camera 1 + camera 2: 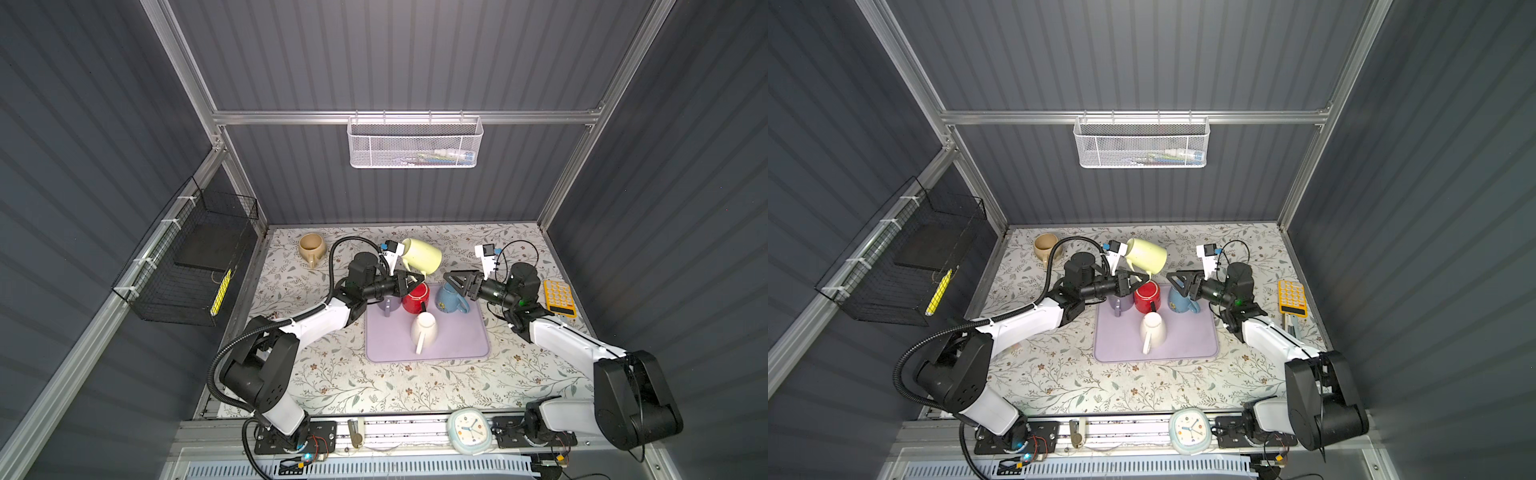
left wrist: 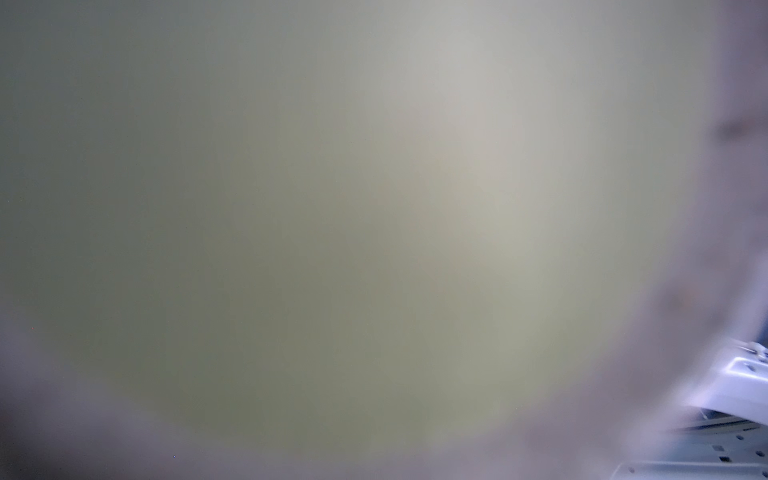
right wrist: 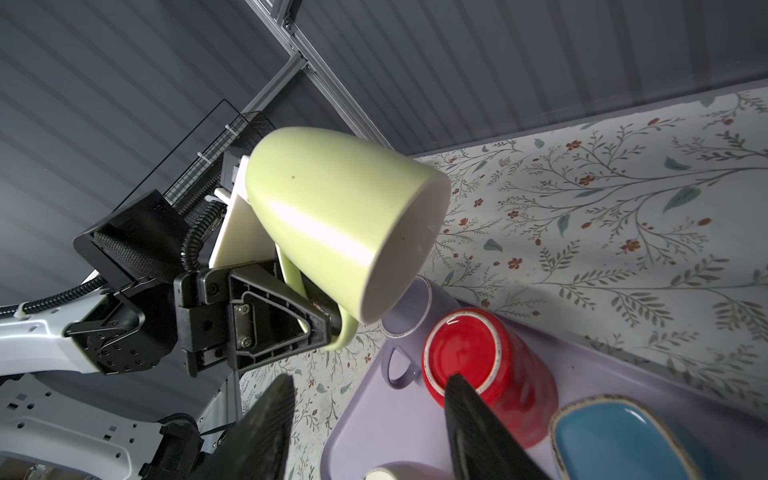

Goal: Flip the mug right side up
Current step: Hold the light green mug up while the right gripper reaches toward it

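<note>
Four mugs stand on the purple mat (image 1: 457,340) mid-table: the white mug (image 1: 424,330) nearest, with the lilac mug (image 1: 386,307), red mug (image 1: 415,297) and blue mug (image 1: 449,301) behind. Above the mat's far edge, the left gripper (image 1: 415,279) clamps the handle of the pale yellow-green mug (image 1: 422,255). It is glossy, white inside, clear of the table and tilted, mouth slanting down toward the right gripper (image 1: 451,282). That one hangs empty over the blue mug, jaws apart. A tan mug (image 1: 311,248) sits at the floral table's (image 1: 374,386) far left corner. A white mesh basket (image 1: 415,143) hangs on the dark ribbed back wall.
</note>
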Action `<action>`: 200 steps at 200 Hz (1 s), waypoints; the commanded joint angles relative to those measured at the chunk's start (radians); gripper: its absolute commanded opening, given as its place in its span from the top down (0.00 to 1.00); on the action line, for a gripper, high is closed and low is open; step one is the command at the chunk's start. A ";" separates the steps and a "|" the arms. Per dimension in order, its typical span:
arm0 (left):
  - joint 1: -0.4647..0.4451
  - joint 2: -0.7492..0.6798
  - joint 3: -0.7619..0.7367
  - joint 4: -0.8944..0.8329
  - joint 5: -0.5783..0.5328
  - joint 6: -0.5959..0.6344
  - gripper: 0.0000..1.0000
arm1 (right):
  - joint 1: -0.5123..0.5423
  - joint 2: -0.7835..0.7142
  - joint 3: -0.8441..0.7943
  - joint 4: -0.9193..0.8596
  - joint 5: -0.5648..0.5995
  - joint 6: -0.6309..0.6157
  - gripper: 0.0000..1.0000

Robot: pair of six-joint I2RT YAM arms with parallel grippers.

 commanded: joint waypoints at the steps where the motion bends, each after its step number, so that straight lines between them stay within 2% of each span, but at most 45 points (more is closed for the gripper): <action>1: 0.006 0.000 0.056 0.162 0.058 -0.027 0.95 | -0.004 0.051 0.023 0.140 -0.075 0.064 0.40; 74: 0.005 0.010 0.048 0.203 0.083 -0.075 0.95 | -0.004 0.205 0.045 0.602 -0.190 0.298 0.40; 146: 0.005 0.014 0.030 0.225 0.097 -0.101 0.96 | 0.002 0.335 0.131 0.820 -0.213 0.444 0.42; 200: 0.001 0.024 0.028 0.235 0.101 -0.109 0.96 | 0.041 0.364 0.173 0.820 -0.209 0.451 0.43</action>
